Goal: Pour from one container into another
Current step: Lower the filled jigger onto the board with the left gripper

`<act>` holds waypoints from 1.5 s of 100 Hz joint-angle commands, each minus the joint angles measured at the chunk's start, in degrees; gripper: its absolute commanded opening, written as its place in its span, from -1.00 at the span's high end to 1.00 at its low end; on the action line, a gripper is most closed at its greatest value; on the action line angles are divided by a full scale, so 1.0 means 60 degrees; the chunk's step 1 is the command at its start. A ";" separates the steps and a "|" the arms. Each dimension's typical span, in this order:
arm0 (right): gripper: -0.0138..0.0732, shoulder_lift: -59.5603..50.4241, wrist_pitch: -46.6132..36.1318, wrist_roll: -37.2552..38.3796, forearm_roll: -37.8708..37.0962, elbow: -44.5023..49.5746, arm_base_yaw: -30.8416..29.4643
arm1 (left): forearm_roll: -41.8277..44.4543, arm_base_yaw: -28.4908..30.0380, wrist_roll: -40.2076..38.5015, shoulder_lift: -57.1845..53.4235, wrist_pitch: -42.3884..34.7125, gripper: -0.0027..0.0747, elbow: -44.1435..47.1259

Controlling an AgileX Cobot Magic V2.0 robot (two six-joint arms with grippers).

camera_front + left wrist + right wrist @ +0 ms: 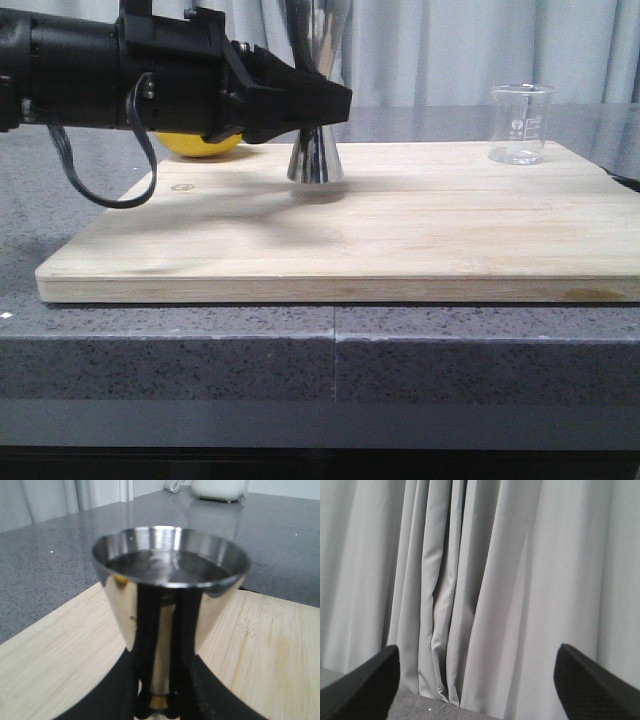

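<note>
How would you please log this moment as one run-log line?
left gripper: shut on steel jigger | jigger: just above board | glass beaker: untouched | right gripper: open, idle

The right gripper (479, 685) holds its two dark fingertips (362, 687) wide apart; ahead of them hangs a pale pleated curtain (485, 580) above a grey countertop (420, 707).

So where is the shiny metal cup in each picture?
Front view: the steel jigger is held just above the wooden board, left of middle, at the left gripper.
Left wrist view: it fills the middle, liquid inside, between the black fingers.
Right wrist view: not there, only curtain.
Shared landmark: the wooden board, in the front and left wrist views.
</note>
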 commanded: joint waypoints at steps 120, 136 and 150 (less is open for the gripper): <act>-0.62 -0.0314 -0.0635 0.0007 -0.0043 -0.0201 -0.0015 | -0.0782 0.0140 0.0735 0.0317 -0.1730 0.98 -0.0126; -0.62 -0.0314 -0.0635 0.0007 -0.0043 -0.0201 -0.0015 | -0.0711 0.0140 0.0734 0.0317 -0.1730 0.98 -0.0126; -0.62 -0.0314 -0.0635 0.0007 -0.0043 -0.0201 -0.0015 | -0.0711 0.0140 0.0734 0.0317 -0.1730 0.98 -0.0126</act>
